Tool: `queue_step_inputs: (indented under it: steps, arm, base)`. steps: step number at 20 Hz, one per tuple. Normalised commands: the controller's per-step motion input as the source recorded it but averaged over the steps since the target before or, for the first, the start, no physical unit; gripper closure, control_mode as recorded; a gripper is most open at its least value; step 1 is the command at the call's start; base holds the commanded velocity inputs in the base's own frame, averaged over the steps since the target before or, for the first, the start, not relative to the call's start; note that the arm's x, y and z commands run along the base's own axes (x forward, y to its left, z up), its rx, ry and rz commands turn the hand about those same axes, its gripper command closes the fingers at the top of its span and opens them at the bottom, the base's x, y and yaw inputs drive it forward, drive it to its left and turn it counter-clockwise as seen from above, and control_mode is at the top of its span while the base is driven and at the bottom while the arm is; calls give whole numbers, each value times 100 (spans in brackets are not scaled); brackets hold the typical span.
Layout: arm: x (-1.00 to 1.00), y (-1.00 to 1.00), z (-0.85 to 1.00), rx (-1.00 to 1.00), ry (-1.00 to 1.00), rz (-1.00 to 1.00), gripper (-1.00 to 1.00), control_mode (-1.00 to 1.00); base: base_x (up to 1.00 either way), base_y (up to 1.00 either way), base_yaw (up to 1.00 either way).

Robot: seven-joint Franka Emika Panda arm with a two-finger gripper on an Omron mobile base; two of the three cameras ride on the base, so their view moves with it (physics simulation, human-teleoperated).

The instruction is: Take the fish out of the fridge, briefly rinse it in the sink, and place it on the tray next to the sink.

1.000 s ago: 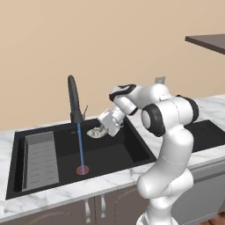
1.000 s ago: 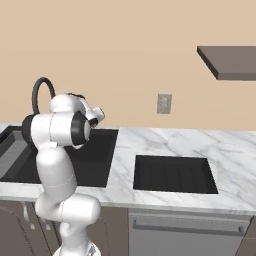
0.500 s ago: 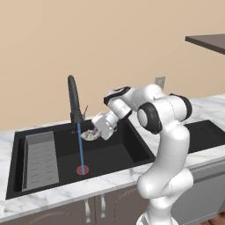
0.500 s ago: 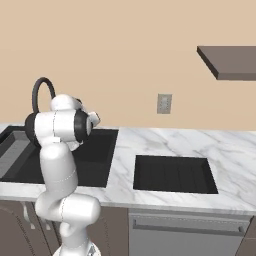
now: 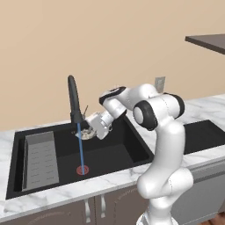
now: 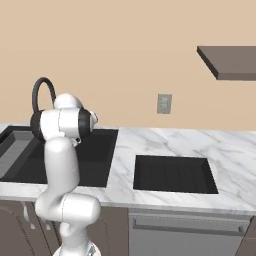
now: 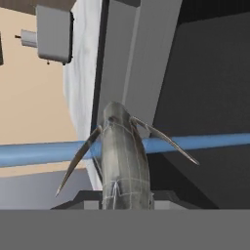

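Left base view, left to right: grey slotted rack [image 5: 41, 160] sits inside the sink [image 5: 123, 151] against its left wall. Red drain ring [image 5: 81, 169] is on the basin floor near the front edge, just right of the rack. Thin blue water stream [image 5: 80, 147] drops straight from the dark gooseneck faucet [image 5: 74, 99] at the back rim onto the drain. Gripper [image 5: 89, 131] hangs over the basin near the back edge, right at the stream, under the spout. Its jaws are pinched on the fish [image 5: 86, 133], a small grey-silver shape at the tip, touching or just beside the water. White arm arcs over the sink's right half. Wall outlet [image 5: 160, 82] is behind the arm.

Right base view: sink [image 6: 97, 150] at the left edge of the marble counter [image 6: 165, 142], black tray [image 6: 175, 173] lying flat on the counter just right of the sink, near the front edge. Dark shelf [image 6: 227, 61] is at upper right.

Hand view: fish [image 7: 122, 156] held between the fingertips, body pointing away, thin fins splayed both sides, water stream [image 7: 44, 152] crossing behind it.
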Motion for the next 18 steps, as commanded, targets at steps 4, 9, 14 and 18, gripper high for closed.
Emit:
queue_step_inputs:
  steps: [4,9,14,18]
  arm:
    - [-3,14,0,1,2,0,100,-100]
    - [2,1,0,0,4,0,100,-100]
    - [-5,0,0,0,1,0,100,-100]
    - [-34,0,-3,0,3,0,100,-100]
  base:
    - [0,0,0]
    - [0,0,0]
    - [0,0,0]
    - [0,0,0]
